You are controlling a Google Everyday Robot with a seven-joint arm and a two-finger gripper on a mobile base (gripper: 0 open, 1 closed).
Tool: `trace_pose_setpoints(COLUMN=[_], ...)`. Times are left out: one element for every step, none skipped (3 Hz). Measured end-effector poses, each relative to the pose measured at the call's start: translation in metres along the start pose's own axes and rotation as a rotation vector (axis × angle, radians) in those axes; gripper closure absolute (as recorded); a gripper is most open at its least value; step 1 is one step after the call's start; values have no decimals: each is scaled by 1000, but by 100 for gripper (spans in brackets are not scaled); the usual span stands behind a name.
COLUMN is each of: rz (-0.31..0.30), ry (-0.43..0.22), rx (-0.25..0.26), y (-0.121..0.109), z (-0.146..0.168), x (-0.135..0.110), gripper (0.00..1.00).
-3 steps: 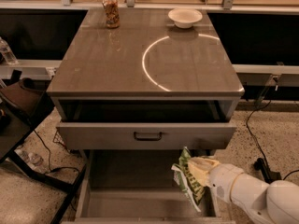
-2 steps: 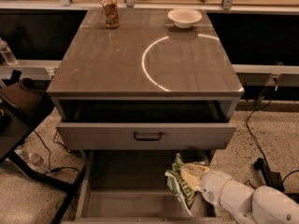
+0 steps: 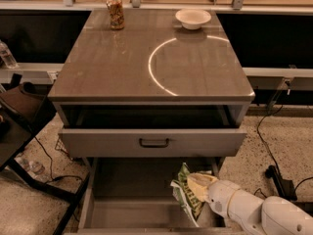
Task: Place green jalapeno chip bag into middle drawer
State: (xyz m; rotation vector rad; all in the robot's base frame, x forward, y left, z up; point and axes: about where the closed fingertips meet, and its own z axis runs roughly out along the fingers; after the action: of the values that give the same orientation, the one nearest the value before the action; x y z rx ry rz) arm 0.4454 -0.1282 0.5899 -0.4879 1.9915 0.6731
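**Chip bag being released over open middle drawer**

The hand [image 3: 198,186] sits at 5 o'clock in the view, on a white arm [image 3: 254,213] that enters from the lower right corner. Its fingers are opening around the green jalapeno chip bag [image 3: 182,196], which stands upright and crumpled. The bag is inside the outline of the middle drawer [image 3: 129,187], over its right part near the side wall. Whether it touches the grey floor cannot be told.

The drawer above, with a black handle [image 3: 154,142], is also pulled out. On the desk [image 3: 112,70], a patterned can [image 3: 115,12] stands at 11 o'clock and a white bowl [image 3: 193,18] at 1 o'clock, well apart.
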Motion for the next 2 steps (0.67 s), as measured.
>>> trace_pose_setpoints(rz=[-1,-2], ry=[0,0], rx=[-3,-6], y=[1,2], z=[1,2], x=[0,-1], gripper=[36,4])
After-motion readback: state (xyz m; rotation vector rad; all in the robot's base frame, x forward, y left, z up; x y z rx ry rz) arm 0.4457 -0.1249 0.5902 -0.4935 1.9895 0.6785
